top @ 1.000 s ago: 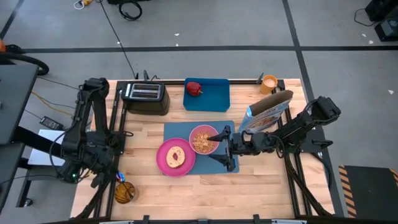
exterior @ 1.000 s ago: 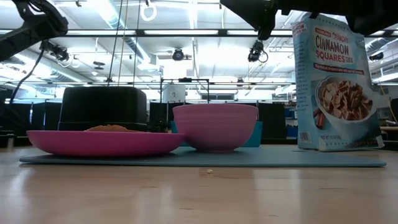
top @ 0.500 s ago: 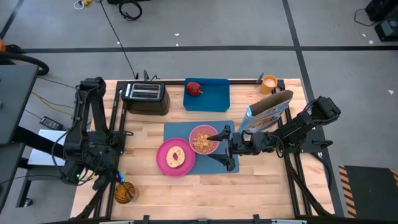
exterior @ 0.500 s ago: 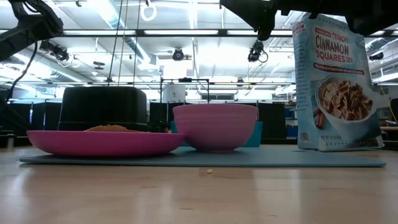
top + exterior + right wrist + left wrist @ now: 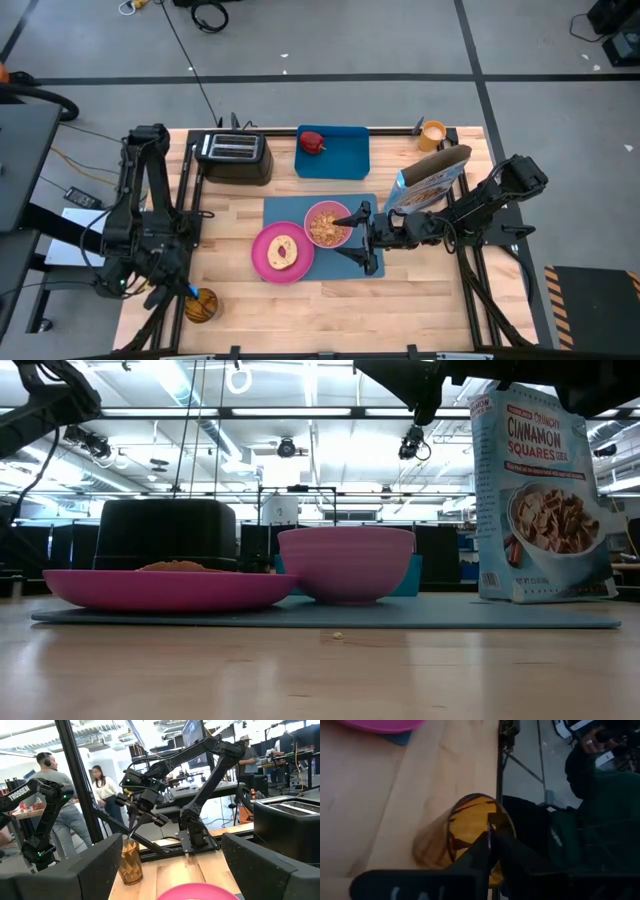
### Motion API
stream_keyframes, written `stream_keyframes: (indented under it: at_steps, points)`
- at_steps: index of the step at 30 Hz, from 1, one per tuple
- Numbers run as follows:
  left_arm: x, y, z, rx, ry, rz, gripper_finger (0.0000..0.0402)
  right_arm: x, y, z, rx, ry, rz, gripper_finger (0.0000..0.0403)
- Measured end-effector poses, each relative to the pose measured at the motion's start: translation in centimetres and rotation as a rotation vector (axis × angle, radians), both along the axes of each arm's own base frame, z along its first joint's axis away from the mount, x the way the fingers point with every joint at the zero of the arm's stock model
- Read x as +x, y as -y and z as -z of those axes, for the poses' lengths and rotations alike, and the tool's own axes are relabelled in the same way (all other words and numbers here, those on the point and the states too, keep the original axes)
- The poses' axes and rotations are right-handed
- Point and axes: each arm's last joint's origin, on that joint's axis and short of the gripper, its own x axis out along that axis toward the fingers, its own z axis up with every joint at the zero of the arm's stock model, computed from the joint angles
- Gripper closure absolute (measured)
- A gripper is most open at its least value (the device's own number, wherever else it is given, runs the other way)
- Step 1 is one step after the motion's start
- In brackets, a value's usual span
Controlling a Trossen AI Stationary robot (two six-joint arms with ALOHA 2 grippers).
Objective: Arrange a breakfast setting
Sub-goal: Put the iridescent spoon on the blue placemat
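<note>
Two hands apart: left hand (image 5: pixel 188 290) poised over the amber glass (image 5: pixel 199 307) at the table (image 5: pixel 420 300) corner, gripper nearly shut, grip impossible to tell. Right hand (image 5: pixel 362 239) spread wide beside the pink bowl (image 5: pixel 327 224) on the blue mat (image 5: pixel 345 262)

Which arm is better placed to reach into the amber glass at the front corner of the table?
Left. The left claw hangs right over the amber glass, on that arm's own side. The right claw, open, sits far off beside the pink bowl.

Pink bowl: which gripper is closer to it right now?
Right. The right gripper hovers just beside the pink bowl over the mat; the left gripper is far off at the amber cup.
</note>
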Motion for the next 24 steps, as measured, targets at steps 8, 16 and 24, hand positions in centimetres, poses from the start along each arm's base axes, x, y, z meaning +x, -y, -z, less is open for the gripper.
stream_keyframes:
  at_steps: [8, 16, 24]
  points:
    - [0.0, 0.4, -1.4, -0.006, 0.056, 0.029, 0.037, 0.0, 0.0, 0.0, 0.0, 0.0, 0.0, 0.0055]
    - [0.4, 0.6, -2.9, 0.014, 0.098, 0.052, 0.0388, 0.0, -0.2, 0.0, -0.007, 0.003, -0.042, 0.0055]
    - [0.9, 0.8, -6.1, -0.02, 0.121, 0.082, 0.0387, 0.0, -0.2, 0.0, -0.011, 0.005, -0.069, 0.0055]
